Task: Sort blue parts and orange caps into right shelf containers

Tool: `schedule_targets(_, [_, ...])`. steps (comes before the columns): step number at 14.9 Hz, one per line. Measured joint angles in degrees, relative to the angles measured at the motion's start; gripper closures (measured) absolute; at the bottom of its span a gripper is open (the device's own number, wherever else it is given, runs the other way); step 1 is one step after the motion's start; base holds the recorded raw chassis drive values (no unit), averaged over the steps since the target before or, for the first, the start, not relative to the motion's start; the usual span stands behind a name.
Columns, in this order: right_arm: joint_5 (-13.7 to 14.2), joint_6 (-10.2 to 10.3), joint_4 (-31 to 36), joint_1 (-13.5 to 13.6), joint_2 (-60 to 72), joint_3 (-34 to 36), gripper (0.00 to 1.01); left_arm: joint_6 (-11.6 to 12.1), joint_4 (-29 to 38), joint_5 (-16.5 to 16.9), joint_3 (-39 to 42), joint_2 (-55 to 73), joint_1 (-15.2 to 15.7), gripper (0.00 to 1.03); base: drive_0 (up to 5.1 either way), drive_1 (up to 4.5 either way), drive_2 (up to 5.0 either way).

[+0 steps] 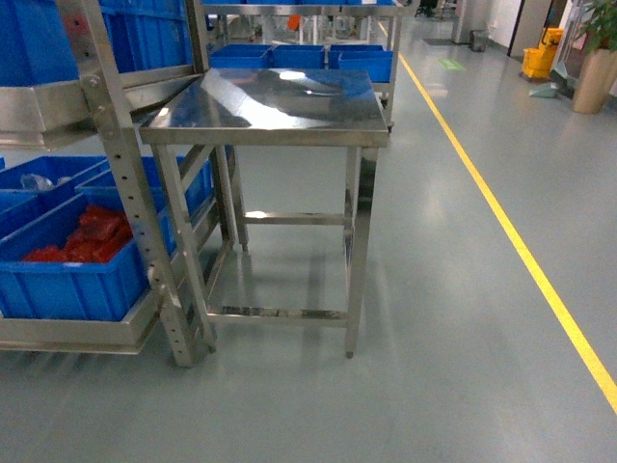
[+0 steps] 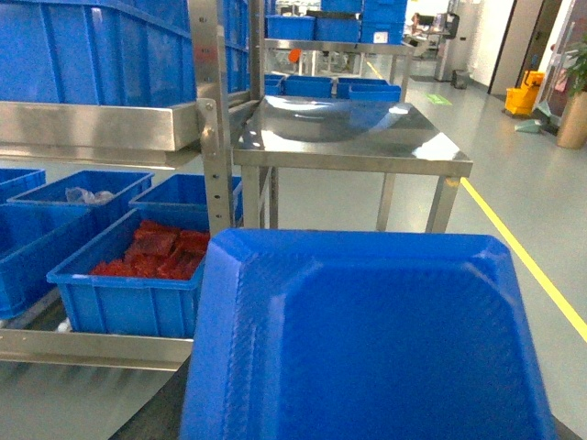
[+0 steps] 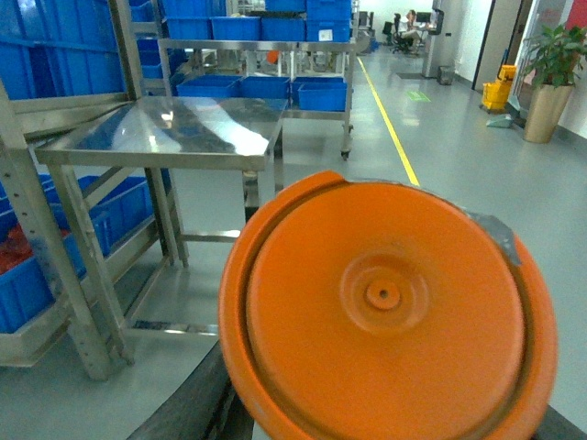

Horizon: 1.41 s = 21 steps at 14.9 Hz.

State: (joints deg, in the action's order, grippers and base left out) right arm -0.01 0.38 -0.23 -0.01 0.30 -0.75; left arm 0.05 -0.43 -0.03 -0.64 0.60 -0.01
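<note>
The grey floor (image 1: 453, 289) runs back through the room, with a yellow line (image 1: 501, 217) painted along it on the right. On the left stands a steel shelf rack (image 1: 120, 174) — blue crates (image 1: 72, 265) sit on its lower level, the nearest one holding red pieces (image 1: 87, 236), and another blue crate (image 1: 39, 39) rests on the level above. Just beside the rack is a steel desk (image 1: 275, 106), its shiny top reflecting the room. Further blue crates (image 1: 304, 56) stand on a second rack behind it. Far off at the right are a yellow mop bucket (image 1: 542, 53) and a potted plant (image 1: 598, 58).

In the left wrist view a blue tray-like part (image 2: 376, 339) fills the lower frame, close under the camera; the left tool itself is hidden, so I cannot tell how it stands. In the right wrist view a round orange cap (image 3: 385, 312) likewise covers the foreground — the right tool is out of sight behind it, its state unclear. Neither arm shows in the head view.
</note>
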Motion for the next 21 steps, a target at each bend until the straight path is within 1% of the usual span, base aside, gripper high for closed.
schedule_targets(21, [0.07, 0.00, -0.20, 0.00, 0.00, 0.00, 0.56, 0.00, 0.00, 0.04, 0.00, 0.00, 0.00, 0.61, 0.0, 4.16, -4.1])
